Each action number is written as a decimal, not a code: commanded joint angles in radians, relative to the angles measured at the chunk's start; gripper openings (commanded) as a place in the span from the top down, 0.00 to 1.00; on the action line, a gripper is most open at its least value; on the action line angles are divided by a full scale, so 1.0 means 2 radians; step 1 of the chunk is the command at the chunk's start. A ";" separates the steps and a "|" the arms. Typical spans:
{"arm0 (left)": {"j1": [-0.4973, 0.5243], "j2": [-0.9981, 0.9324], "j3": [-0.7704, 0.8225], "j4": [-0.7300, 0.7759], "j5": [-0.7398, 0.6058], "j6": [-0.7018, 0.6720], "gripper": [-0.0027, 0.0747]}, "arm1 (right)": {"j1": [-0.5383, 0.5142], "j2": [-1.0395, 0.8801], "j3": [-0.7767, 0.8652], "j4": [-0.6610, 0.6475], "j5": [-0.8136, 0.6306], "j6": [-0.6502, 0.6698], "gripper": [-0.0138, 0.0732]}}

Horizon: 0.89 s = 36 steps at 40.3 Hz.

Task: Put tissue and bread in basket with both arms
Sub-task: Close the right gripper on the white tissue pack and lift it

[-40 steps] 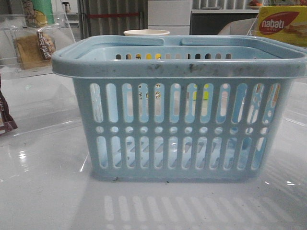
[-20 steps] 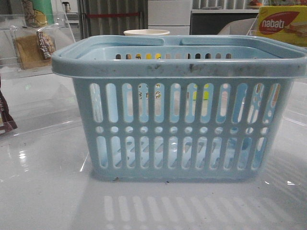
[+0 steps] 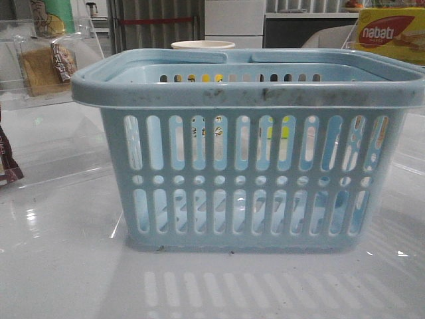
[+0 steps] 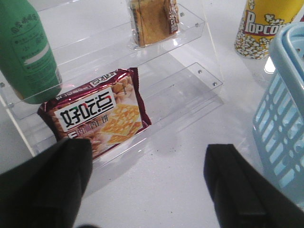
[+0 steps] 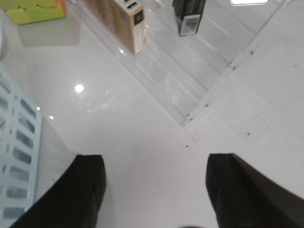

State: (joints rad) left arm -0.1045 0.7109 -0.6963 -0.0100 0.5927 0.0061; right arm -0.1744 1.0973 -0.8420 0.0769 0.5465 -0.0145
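Observation:
The light-blue basket (image 3: 246,166) fills the middle of the front view; no bread or tissue shows through its slots. The bread (image 3: 43,70), tan in a clear wrapper, stands on a clear shelf at the back left. In the left wrist view the bread (image 4: 152,21) is on the upper step, beyond my left gripper (image 4: 147,168), which is open and empty over the table; the basket's side (image 4: 285,118) is beside it. My right gripper (image 5: 154,173) is open and empty over the table. The dark tissue pack (image 5: 189,16) stands on a clear shelf beyond it, seen in part. The basket's wall (image 5: 16,156) is alongside.
A maroon snack packet (image 4: 97,114) and a green bottle (image 4: 26,52) sit on the left clear shelf (image 4: 190,85), a popcorn cup (image 4: 263,26) beside it. A tan box (image 5: 126,23) and a yellow-green block (image 5: 33,10) lie near the tissue. A nabati box (image 3: 392,33) is back right.

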 commanded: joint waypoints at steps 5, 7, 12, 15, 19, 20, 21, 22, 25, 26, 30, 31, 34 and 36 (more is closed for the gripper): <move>-0.052 0.000 -0.015 -0.019 -0.044 0.019 0.28 | -0.014 0.067 -0.092 0.000 -0.026 0.002 0.22; -0.061 0.000 -0.015 -0.019 -0.044 0.019 0.28 | -0.014 0.088 -0.112 0.000 -0.025 0.002 0.22; -0.070 0.000 -0.015 -0.019 -0.044 0.019 0.28 | -0.014 0.141 -0.159 0.000 -0.023 0.002 0.22; -0.070 0.000 -0.015 -0.019 -0.043 0.019 0.28 | -0.014 0.171 -0.185 -0.001 -0.017 0.002 0.22; -0.070 0.000 -0.015 -0.019 -0.043 0.019 0.28 | -0.014 0.211 -0.223 -0.005 -0.006 0.001 0.22; -0.070 0.000 -0.015 -0.019 -0.043 0.019 0.28 | -0.014 0.222 -0.230 -0.007 -0.005 0.001 0.22; -0.070 0.000 -0.015 -0.019 -0.043 0.019 0.28 | -0.014 0.229 -0.240 -0.008 -0.002 0.001 0.22; -0.070 0.000 -0.015 -0.019 -0.043 0.019 0.28 | -0.014 0.239 -0.246 -0.009 -0.001 0.001 0.22; -0.070 0.000 -0.015 -0.019 -0.043 0.019 0.28 | -0.014 0.262 -0.266 -0.012 0.000 0.001 0.22; -0.070 0.000 -0.015 -0.019 -0.043 0.019 0.28 | -0.014 0.269 -0.274 -0.014 0.000 0.001 0.22; -0.070 0.000 -0.015 -0.019 -0.043 0.019 0.28 | -0.014 0.297 -0.297 -0.031 0.001 0.001 0.22; -0.070 0.000 -0.015 -0.019 -0.043 0.019 0.28 | -0.014 0.302 -0.303 -0.035 0.001 0.001 0.22; -0.070 0.000 -0.015 -0.019 -0.043 0.019 0.28 | -0.014 0.320 -0.319 -0.043 0.003 0.001 0.22; -0.070 0.000 -0.015 -0.019 -0.043 0.019 0.28 | -0.014 0.330 -0.326 -0.045 0.001 0.001 0.22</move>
State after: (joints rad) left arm -0.2373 0.7109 -0.6963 -0.0391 0.5910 0.0460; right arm -0.1957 1.7770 -1.4349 0.0125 0.5976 -0.0107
